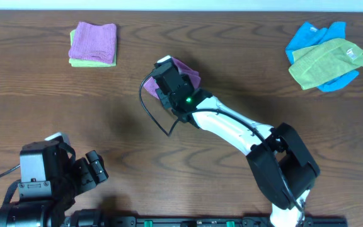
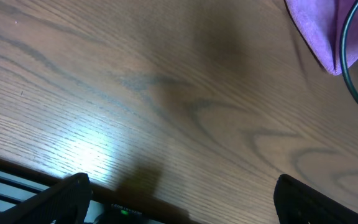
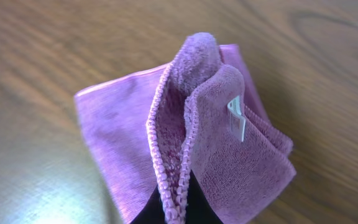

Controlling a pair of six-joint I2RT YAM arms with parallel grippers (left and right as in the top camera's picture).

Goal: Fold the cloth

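the cloth (image 3: 222, 162): located mid-table, bunched into loose layers directly under the right arm's tool; white tag (image 3: 236, 118) is turned up on the raised flap
right gripper (image 3: 182, 210): fingers are mostly hidden by the terry; two stitched edges are drawn up to them, so a closed pinch on the cloth is judged
left gripper (image 1: 96, 167): parked at the near left, well apart from the cloth; fingers (image 2: 67, 193) are spread wide and nothing is held
risk, partial grasp: only one layer may be caught; the other would slip free on a pull and a skewed fold would be produced
risk, dragging: the free part is pinned by nothing, so the whole cloth may be slid across the table (image 1: 106, 107) rather than folded
risk, snag: the black cable (image 1: 149, 107) is looped just beside the cloth edge and may be caught in it
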